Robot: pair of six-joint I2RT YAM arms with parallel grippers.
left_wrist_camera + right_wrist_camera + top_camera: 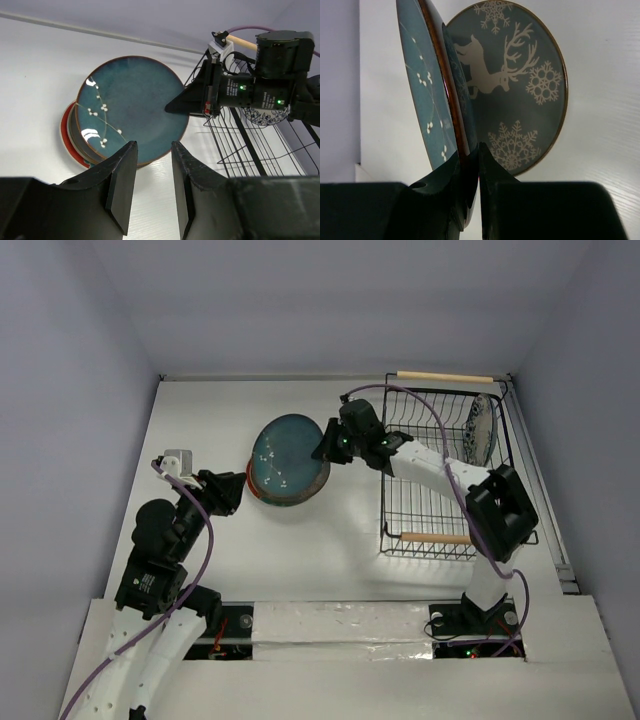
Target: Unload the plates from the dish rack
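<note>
The left jaws are standing open and gripping nothing, hovering over the tabletop (pixel 330 560) just beside the near-left edge of a stack of plates. The left arm (pixel 160 530) is reaching in from the near left corner. At the bottom of the stack the red plate (pixel 65 136) is lying flat, its rim peeking out on the left. The grey-brown deer plate (pixel 520 90) is lying face up on top.

Over that stack, the right jaws are clamping the right-hand rim of the dark teal plate (pixel 287 455), one on each face. The plate is tilting, its held edge raised off the deer plate. The pictures are not showing whether its low edge is touching the stack.

The right arm (pixel 440 470) is crossing over the dish rack (pixel 445 537), which is sitting to the right of the stack. At the rack's far right end, the white plate with the blue floral rim (pixel 483 430) is standing on edge between the wires.
</note>
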